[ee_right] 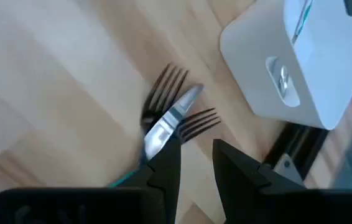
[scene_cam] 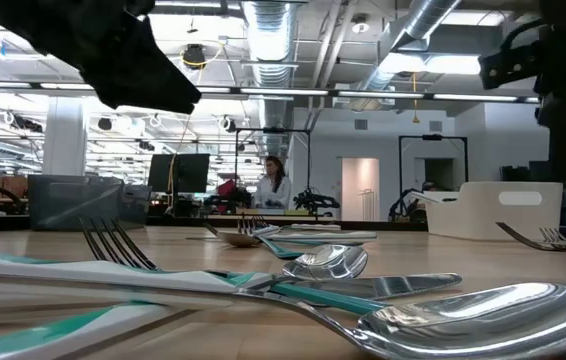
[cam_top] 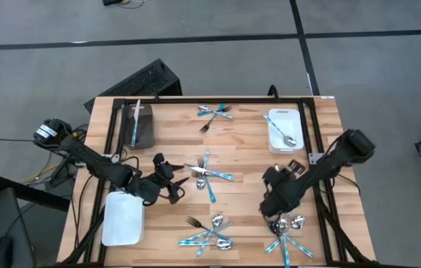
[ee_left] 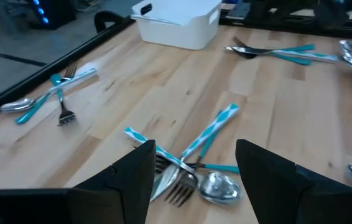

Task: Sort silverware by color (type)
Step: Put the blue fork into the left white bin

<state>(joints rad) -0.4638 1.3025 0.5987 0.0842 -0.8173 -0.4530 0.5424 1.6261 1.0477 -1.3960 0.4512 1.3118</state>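
The silverware lies in loose piles on the wooden table [cam_top: 240, 149]. My left gripper [cam_top: 175, 186] [ee_left: 194, 180] hangs open beside the middle pile [cam_top: 207, 175], where a silver fork, a spoon and teal-handled pieces [ee_left: 191, 165] cross just ahead of its fingers. My right gripper [ee_right: 194, 162] hovers at the table's right [cam_top: 277, 182], its fingers a narrow gap apart with bare wood showing between them. A teal-handled knife [ee_right: 166, 121] lies by one of its fingers, near two silver forks [ee_right: 182, 102]. That finger does not touch the knife.
A white bin [cam_top: 285, 130] [ee_right: 300, 62] holding a silver spoon stands far right by the black rail. A dark bin [cam_top: 137, 125] with a teal piece is far left, another white bin [cam_top: 121, 218] near left. More piles lie far centre [cam_top: 214, 113], near centre [cam_top: 209, 234] and near right [cam_top: 288, 234].
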